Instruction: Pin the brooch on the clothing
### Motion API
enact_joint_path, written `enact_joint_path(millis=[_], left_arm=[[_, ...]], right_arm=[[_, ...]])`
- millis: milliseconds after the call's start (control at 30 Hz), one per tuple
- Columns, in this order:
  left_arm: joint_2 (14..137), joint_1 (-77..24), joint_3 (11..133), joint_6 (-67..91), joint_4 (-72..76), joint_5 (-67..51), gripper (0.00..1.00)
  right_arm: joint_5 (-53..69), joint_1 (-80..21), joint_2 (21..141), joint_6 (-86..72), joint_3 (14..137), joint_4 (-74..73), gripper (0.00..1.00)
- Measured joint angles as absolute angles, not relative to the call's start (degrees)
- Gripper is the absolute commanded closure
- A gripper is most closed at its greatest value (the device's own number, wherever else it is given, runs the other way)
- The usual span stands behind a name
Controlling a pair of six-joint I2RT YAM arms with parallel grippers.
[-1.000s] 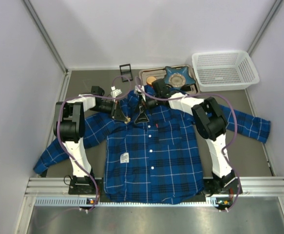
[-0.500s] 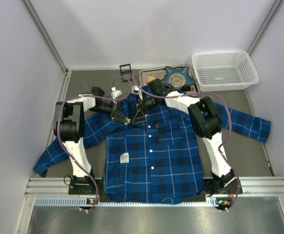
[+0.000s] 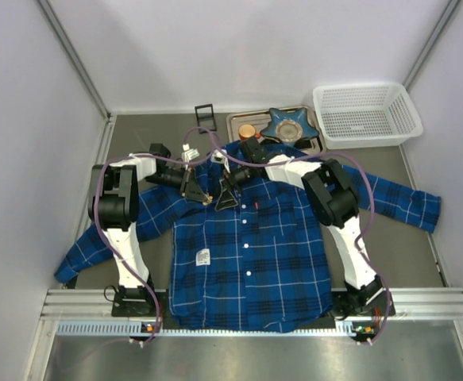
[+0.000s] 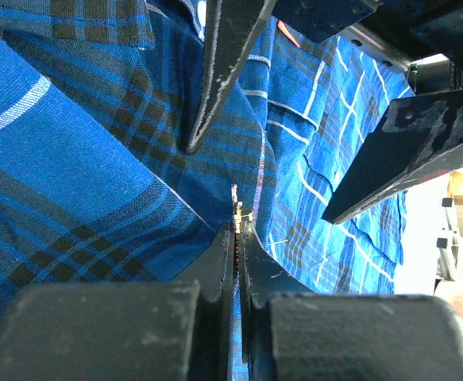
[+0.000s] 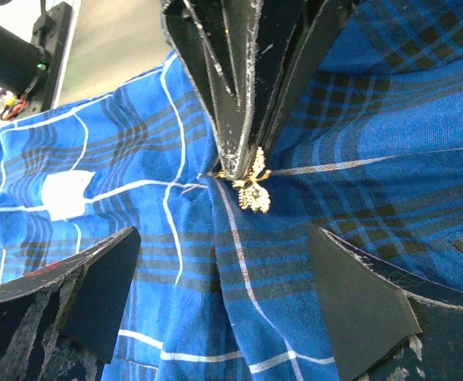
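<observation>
Brooch: I see the brooch (image 5: pixel 252 189) held at the very tips of the left arm's jaws, low over the cloth just below the collar. I cannot tell whether its pin touches the fabric.

Left jaws: the left gripper (image 4: pixel 235 238) is pressed together on the brooch. In its own camera only a thin gold sliver shows past the tips, towards 12 o'clock.

Right jaws: the right gripper (image 5: pixel 225 232) is spread wide and holds nothing, with one finger on each side of the spot.

Clothing: the shirt (image 3: pixel 247 246) lies front-up on the bench (image 3: pixel 422 262), collar at 12 o'clock from the arm bases. The cloth under the brooch is rumpled into a ridge.

Key relation: from the right wrist camera the brooch sits at 12 o'clock from the open gap, just past the fingertips. The left jaws reach in from 12 o'clock, nose to nose with the right.

Long axis: the ornament runs roughly from 11 to 5 o'clock in the right wrist view. It is edge-on along the jaw line in the left wrist view.

Nearer arm: the left carries it and the right is just beside it.

My judgement: the next move depends on the right jaws closing on the ridge of cloth, so that the left can push the pin through it.
</observation>
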State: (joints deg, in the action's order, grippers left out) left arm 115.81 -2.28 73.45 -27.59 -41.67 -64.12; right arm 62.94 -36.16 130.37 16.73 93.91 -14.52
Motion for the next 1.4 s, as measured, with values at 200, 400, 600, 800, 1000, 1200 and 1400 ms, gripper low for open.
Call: enact_joint_path(millis=[200,400,600,800,1000,1200,1400], left_arm=[[116.2,-2.3,73.9,-28.4,-42.7,-64.2,1.00],[117.1,-2.2,74.8,-29.8,-44.7,-64.9,1.00],[117.9,-2.1,75.8,-31.2,-46.9,-65.2,1.00],[118.7,-2.1,76.7,-32.3,-48.3,-65.2,1.00],[118.7,-2.1,76.8,-33.2,-49.3,-65.1,1.00],[118.7,-2.1,76.9,-33.2,-49.7,-65.1,1.00],[119.0,-2.1,77.2,-33.3,-49.8,-65.1,1.00]], right_arm=[[58.7,-37.7,130.4,16.4,91.9,-11.9,0.22],[56.4,-38.2,130.3,14.7,90.7,-8.9,0.30],[55.0,-38.2,130.3,12.2,90.0,-5.2,0.36],[54.4,-38.2,130.2,9.5,87.7,-0.1,0.43],[54.4,-38.2,129.3,7.0,84.3,5.6,0.45],[55.2,-38.2,128.2,5.4,81.7,10.0,0.44],[56.5,-38.2,126.9,4.7,79.7,13.6,0.38]])
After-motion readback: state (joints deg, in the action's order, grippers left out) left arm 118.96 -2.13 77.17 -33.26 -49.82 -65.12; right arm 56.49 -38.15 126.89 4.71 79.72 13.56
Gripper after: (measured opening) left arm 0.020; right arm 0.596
